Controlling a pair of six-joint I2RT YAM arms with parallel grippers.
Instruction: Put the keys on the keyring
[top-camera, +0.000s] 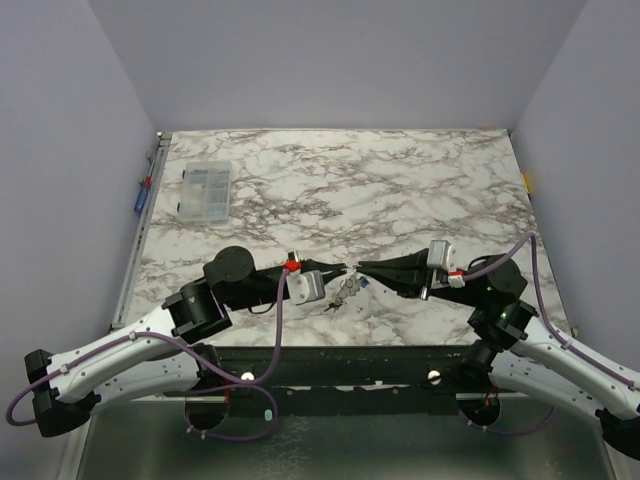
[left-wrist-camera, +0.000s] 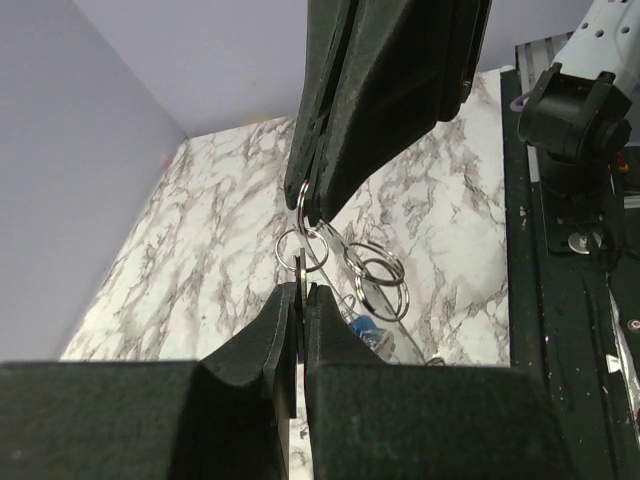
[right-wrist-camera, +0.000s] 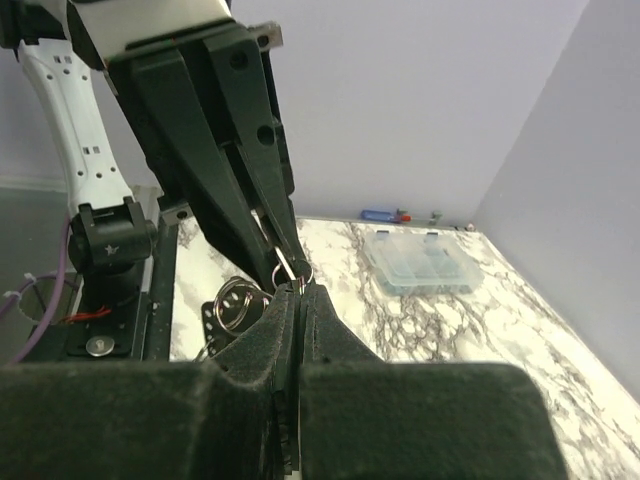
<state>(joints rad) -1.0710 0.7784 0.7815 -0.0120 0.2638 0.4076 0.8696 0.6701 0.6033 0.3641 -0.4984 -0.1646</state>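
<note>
While my two arms stretch toward each other low in the middle of the top view, my left tool (top-camera: 343, 268) and my right tool (top-camera: 361, 266) meet tip to tip high above the desk (top-camera: 400, 190). Both are pressed together, and each one pinches thin metal wire of the keyring (left-wrist-camera: 281, 247).

Seen from the left wrist, my left tool stands at the lower edge of the frame and grips one loop edge-on. The right tool enters from the top of that frame and nips a small loop at its very tip. Between the two tips there is a round pale loop, and more loops hang to the right of it, overlapping. Which loop belongs to which, I cannot tell.

The keys (top-camera: 343, 291) hang in a small bunch directly below the meeting tips in the top view, well above the desk. A blue-headed key (left-wrist-camera: 367, 331) shows at the lower centre of the left wrist view. One clear compartment box (top-camera: 203, 190) lies well apart, at the upper left of the desk.
</note>
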